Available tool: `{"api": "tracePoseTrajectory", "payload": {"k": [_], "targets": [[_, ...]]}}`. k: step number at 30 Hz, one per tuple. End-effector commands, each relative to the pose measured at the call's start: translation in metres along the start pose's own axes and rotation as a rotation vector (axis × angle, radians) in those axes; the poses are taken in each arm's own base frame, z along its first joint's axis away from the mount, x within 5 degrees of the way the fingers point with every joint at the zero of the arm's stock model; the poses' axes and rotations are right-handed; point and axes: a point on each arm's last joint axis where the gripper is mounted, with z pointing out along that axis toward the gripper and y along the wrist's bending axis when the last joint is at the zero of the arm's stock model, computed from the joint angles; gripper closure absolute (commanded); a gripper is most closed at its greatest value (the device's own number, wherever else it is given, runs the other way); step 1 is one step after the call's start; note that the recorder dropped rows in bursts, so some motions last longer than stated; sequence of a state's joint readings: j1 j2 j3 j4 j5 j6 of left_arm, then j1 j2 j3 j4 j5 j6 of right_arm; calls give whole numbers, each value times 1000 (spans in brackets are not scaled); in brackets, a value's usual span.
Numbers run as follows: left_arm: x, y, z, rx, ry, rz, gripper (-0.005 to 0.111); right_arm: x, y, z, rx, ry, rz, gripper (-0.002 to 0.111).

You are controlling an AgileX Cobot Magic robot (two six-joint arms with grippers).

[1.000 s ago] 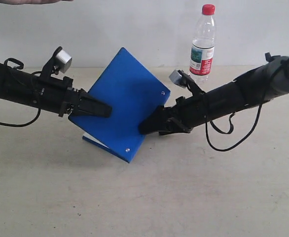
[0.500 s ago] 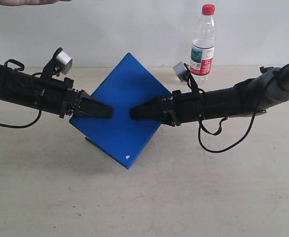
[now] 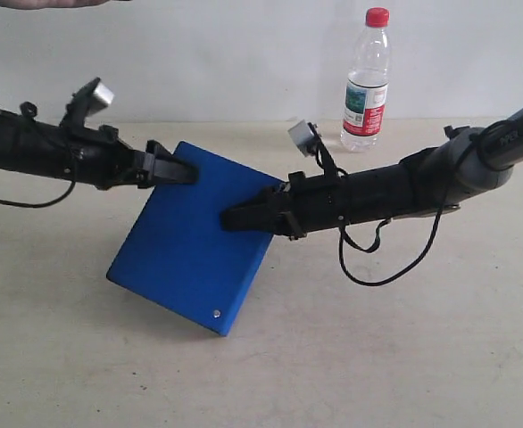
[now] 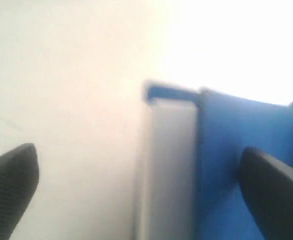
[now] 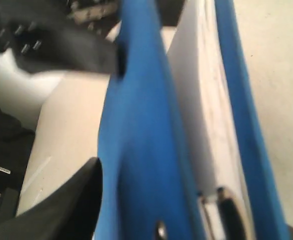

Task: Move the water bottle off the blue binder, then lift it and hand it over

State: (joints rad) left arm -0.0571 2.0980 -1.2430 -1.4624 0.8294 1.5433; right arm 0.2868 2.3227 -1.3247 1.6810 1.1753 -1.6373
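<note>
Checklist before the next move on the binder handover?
1. The water bottle is off the blue binder: ok, it stands upright on the table behind, apart.
2. Hold of the left gripper: not ok, open, straddling the binder's upper corner.
3. Hold of the right gripper: ok, at the binder's right edge, closed on it.
4. Binder clear of the table: not ok, tilted, low corner appears down.
</note>
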Motion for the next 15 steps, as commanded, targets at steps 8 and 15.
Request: {"api": "tracePoseTrajectory", "payload": {"k": [8, 15], "targets": [[-53, -48, -94, -159, -266, 214, -3, -22, 31, -10, -4, 50, -240, 108], [-40, -91, -127, -161, -303, 260, 25, -52, 75, -31, 90, 119, -426, 108]]}}
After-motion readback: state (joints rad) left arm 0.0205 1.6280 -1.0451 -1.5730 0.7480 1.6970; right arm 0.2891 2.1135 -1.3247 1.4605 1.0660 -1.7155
